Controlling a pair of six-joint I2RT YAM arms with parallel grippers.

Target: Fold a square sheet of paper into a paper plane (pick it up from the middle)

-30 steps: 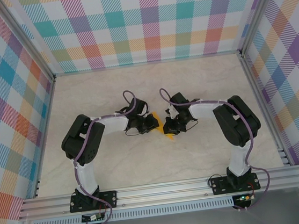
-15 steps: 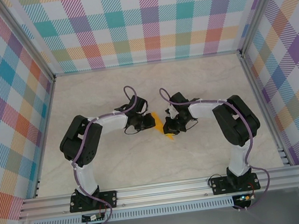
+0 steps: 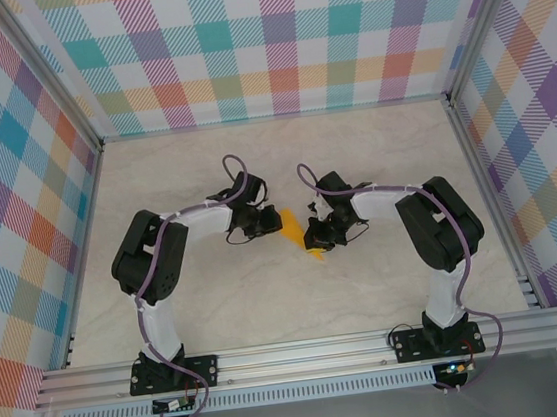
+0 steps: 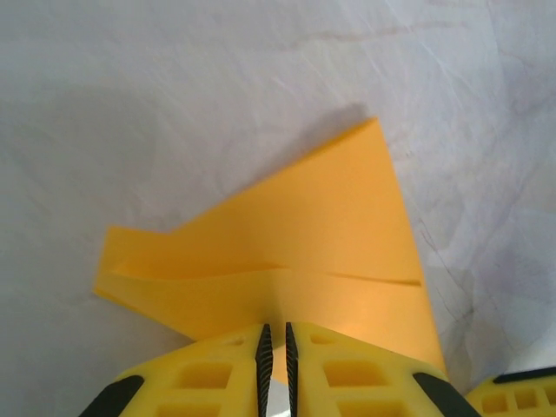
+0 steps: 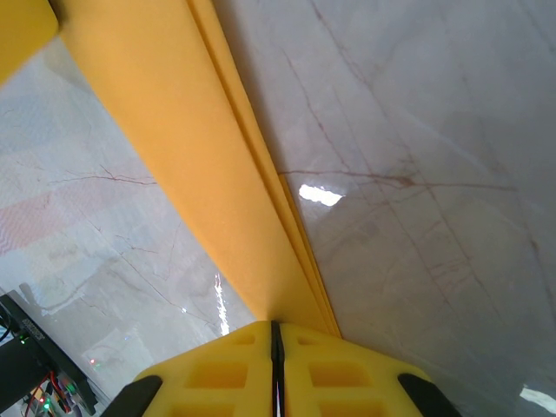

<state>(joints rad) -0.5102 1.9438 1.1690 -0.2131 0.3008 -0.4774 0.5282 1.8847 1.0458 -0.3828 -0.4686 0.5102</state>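
Over the marble table [image 3: 372, 147], at its middle, there is one folded paper [image 3: 291, 229] between two grippers — the left gripper [image 4: 274, 347] moves partly open by its edge, the right gripper [image 5: 275, 347] clamps its layers.

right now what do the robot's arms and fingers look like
Both the left arm and right arm have bulky black joints joined by white links, each trailed by a purple cable and bolted on a black base plate. The left fingers and right fingers are yellow plastic blocks with rectangular cut-outs and black ribbed inner pads.
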